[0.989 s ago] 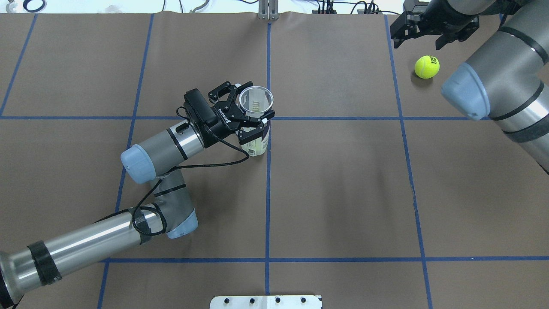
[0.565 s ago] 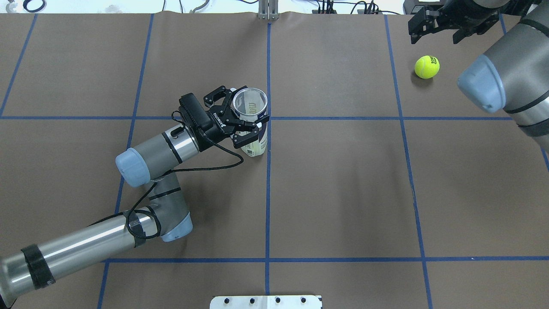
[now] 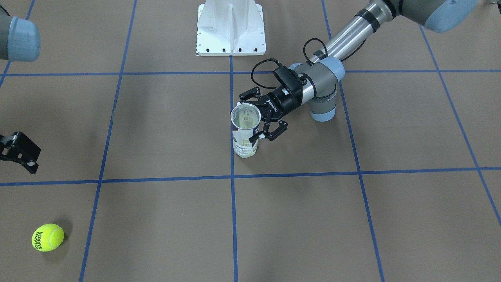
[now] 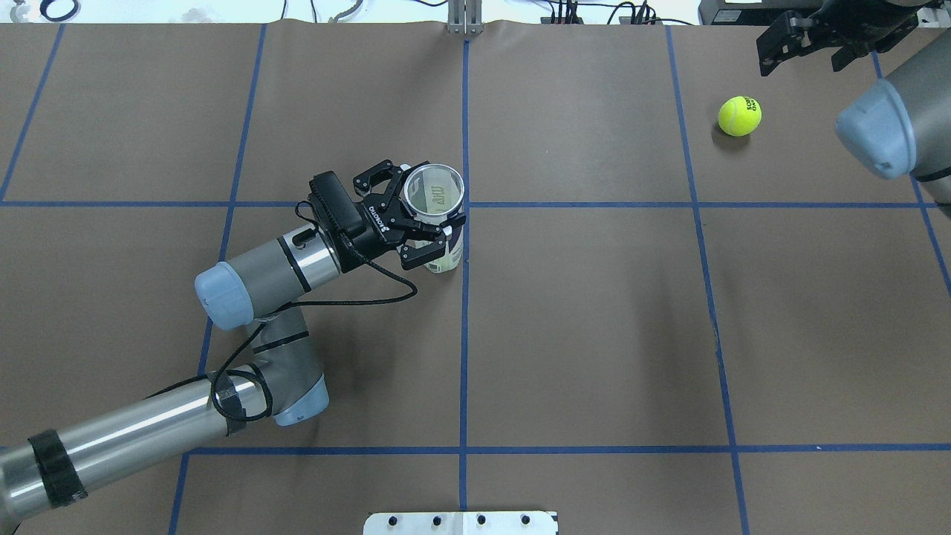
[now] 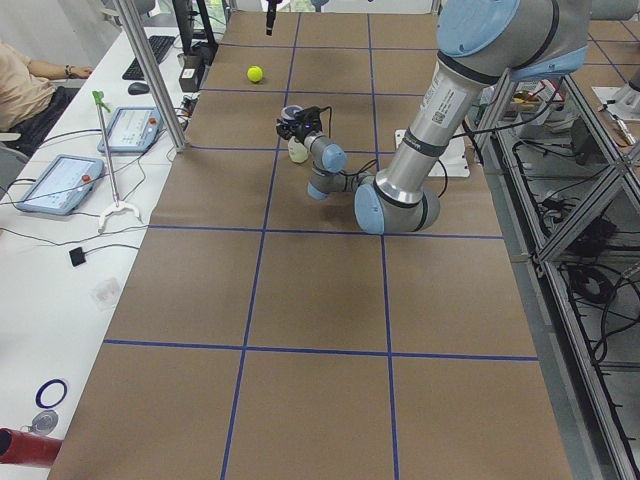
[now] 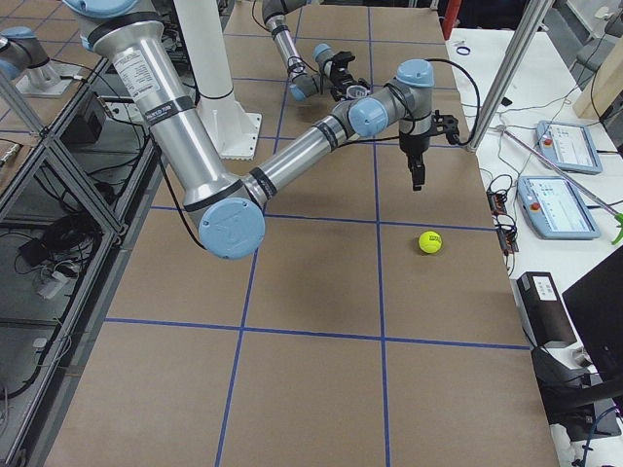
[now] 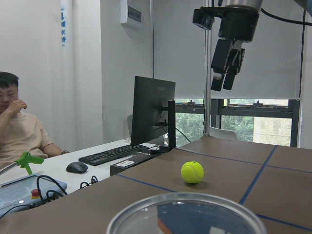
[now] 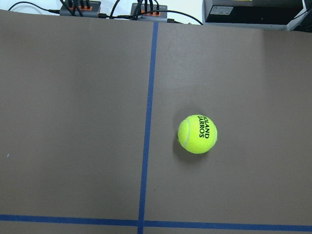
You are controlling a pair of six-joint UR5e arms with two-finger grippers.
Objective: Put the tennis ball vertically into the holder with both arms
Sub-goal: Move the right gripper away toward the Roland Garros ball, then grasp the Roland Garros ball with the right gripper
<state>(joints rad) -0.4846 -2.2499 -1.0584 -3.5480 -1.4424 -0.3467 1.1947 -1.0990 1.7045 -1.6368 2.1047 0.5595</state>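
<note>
The holder, a clear tube with a metal rim, stands upright near the table's centre line; it also shows in the front view. My left gripper is open around the holder just below the rim, one finger on each side. The holder's rim fills the bottom of the left wrist view. The yellow tennis ball lies on the table at the far right, also in the right wrist view. My right gripper is open and empty, raised above the table a little beyond the ball.
The white pedestal base is bolted at the robot's edge of the table. Blue tape lines cross the brown table cover. A side desk with tablets, a monitor and a seated operator lies past the far edge.
My right gripper has moved right, away from the ball, towards the table's far right corner. My left gripper has shifted slightly left and towards the robot, moving the holder's top with it.
</note>
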